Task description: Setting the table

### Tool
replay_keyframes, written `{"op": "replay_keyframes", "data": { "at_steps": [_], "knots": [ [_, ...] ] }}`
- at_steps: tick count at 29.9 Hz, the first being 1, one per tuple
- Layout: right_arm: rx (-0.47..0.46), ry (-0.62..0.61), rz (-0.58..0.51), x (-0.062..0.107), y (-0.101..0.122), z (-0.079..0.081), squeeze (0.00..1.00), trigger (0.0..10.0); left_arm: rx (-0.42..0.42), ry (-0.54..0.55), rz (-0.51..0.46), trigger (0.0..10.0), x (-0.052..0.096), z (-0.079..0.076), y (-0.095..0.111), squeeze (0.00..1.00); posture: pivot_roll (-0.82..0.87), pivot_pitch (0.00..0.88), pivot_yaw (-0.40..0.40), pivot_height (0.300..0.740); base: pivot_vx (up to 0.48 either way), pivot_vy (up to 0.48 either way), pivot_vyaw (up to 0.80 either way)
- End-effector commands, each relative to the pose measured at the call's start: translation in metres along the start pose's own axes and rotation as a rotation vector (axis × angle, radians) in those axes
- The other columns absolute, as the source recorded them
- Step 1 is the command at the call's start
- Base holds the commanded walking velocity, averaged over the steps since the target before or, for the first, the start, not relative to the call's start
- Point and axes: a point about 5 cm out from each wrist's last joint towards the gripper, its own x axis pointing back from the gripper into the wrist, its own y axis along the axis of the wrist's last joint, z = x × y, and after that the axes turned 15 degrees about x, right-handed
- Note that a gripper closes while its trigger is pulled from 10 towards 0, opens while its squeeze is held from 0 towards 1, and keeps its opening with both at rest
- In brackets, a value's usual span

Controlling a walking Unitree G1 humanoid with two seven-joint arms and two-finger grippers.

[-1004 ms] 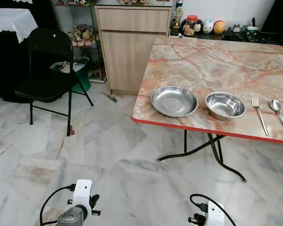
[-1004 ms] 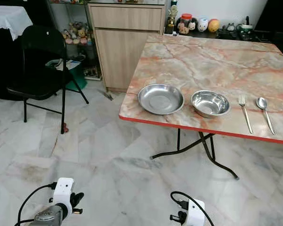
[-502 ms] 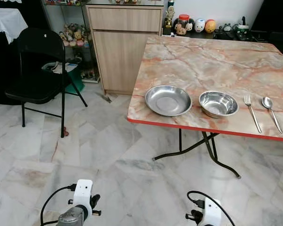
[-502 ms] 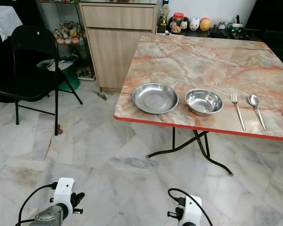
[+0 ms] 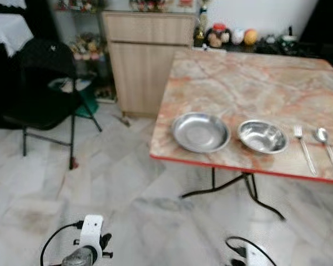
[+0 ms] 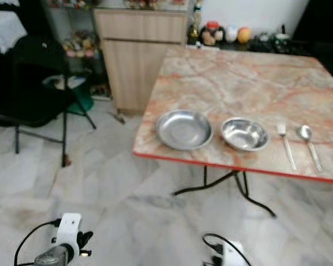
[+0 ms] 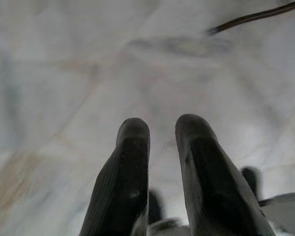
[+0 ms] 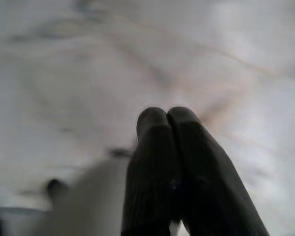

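1. The table (image 5: 255,77) lies ahead of both grippers and well above them, and it already carries a steel plate (image 5: 201,132), a steel bowl (image 5: 263,136), a fork (image 5: 304,147) and a spoon (image 5: 326,145) in a row along its near red edge.
2. Your left gripper (image 7: 160,132) hangs low over the marble floor (image 5: 127,188), its fingers slightly parted with nothing between them.
3. Your right gripper (image 8: 167,115) hangs low too, fingers pressed together and empty.
4. Since half a second ago the whole picture has blurred and shifted a little, so the camera is moving; the dishes keep their order on the table.
5. That suggests you are still walking up: neither gripper is near the tableware yet, so no handling has begun.
6. Watch the black chair (image 5: 41,88) off to your left gripper's side as you close in.
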Motion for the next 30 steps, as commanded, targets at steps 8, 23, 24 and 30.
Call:
{"op": "replay_keyframes", "data": {
  "at_steps": [8,23,24,30],
  "knots": [
    [-0.010,0.013,-0.042,-0.007,0.019,0.009,0.00,10.0,-0.028,0.019,0.004,10.0,0.001,0.005,0.000,0.00,0.05,0.000,-0.037,0.740,0.202,0.000,0.00],
    [0.013,0.051,-0.069,-0.016,0.044,0.048,0.00,10.0,-0.008,0.045,-0.104,10.0,0.004,0.014,0.012,0.00,0.06,0.000,-0.037,0.740,0.000,0.000,0.00],
    [0.013,0.051,-0.069,-0.016,0.044,0.049,0.00,10.0,-0.003,0.042,-0.131,10.0,0.004,0.015,0.016,0.00,0.05,0.000,-0.037,0.740,0.000,0.000,0.00],
    [0.015,0.047,-0.066,-0.016,0.044,0.049,0.00,10.0,0.009,0.041,-0.345,10.0,0.008,0.018,0.050,0.00,0.05,0.000,-0.035,0.740,0.000,0.000,0.00]
  ]
}}
